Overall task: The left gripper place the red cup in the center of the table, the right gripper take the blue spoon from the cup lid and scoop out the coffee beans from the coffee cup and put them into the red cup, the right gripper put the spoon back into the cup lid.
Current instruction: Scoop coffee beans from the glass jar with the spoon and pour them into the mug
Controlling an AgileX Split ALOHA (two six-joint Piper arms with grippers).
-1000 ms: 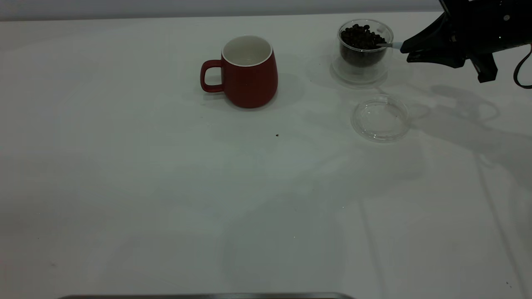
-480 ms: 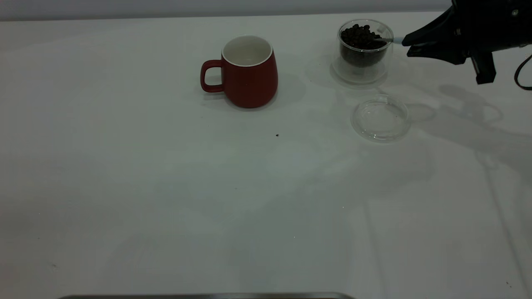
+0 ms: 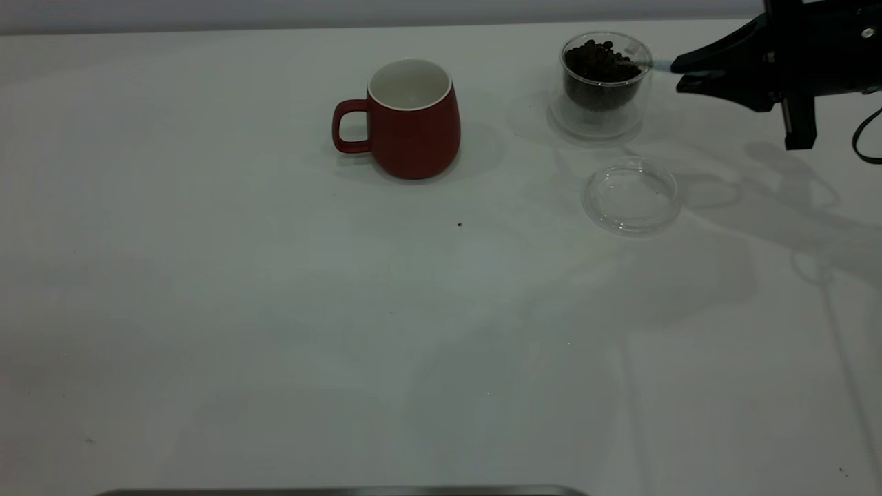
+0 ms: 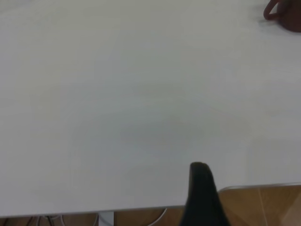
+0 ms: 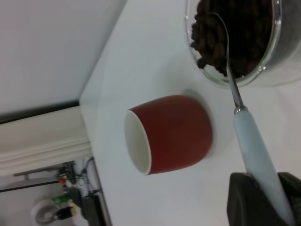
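since a second ago the right tool [image 3: 679, 74], clamped on the blue spoon [image 5: 256, 150], levelled out, bowl among the coffee beans [image 3: 598, 60] ahead of it.

Red cup [image 3: 413, 118] sits on the counter [image 3: 275, 310] toward the far edge, handle pointing left. Coffee cup [image 3: 603, 81] stands well to its right, coffee beans [image 3: 598, 62] inside. Cup lid [image 3: 631, 196] lies flat just in front of the coffee cup. Right gripper [image 3: 681, 74] hangs right of the coffee cup, blue spoon [image 5: 244, 127] in its jaws, bowl in the beans.
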